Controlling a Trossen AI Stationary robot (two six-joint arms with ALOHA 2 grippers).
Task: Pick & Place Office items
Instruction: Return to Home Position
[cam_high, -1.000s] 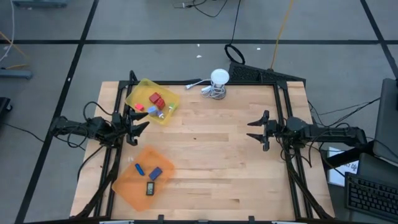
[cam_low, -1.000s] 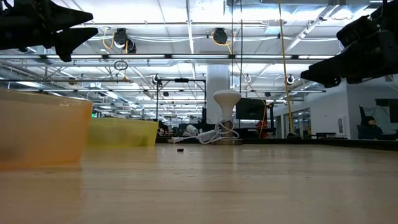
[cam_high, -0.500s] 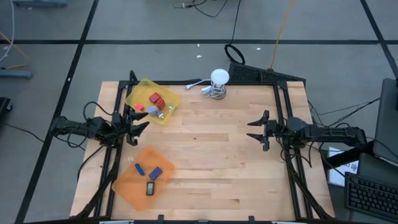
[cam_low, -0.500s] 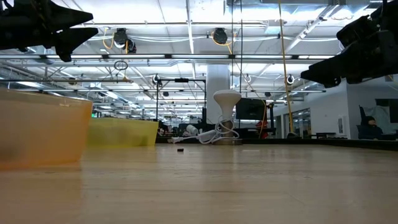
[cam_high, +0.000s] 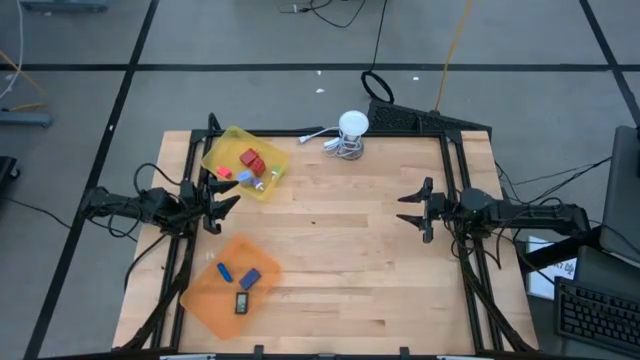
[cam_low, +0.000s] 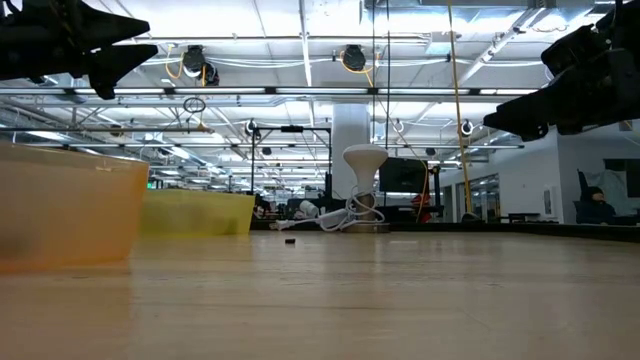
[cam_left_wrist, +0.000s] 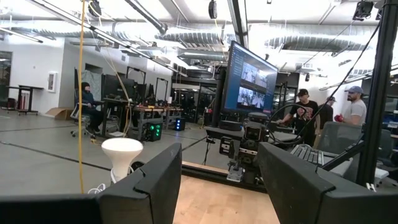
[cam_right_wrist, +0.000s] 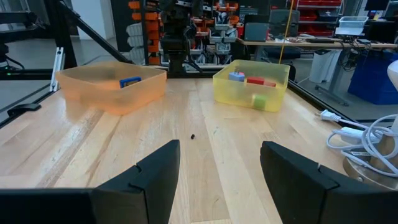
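The office items lie in two trays. The yellow tray (cam_high: 245, 163) at the far left holds red pieces (cam_high: 251, 160) and small blue and green ones. The orange tray (cam_high: 230, 285) near the front left holds two blue pieces (cam_high: 249, 279) and a dark one (cam_high: 241, 303). A tiny dark piece (cam_right_wrist: 193, 136) lies on the bare wood mid-table. My left gripper (cam_high: 229, 194) hovers open at the left edge, between the trays. My right gripper (cam_high: 405, 208) hovers open at the right edge. Both are above the table and hold nothing.
A white round object with a coiled cable (cam_high: 351, 135) stands at the far edge. Black frame rails (cam_high: 461, 180) run along the table's left and right sides. Bare wood (cam_high: 340, 260) fills the middle. People sit and stand in the room beyond.
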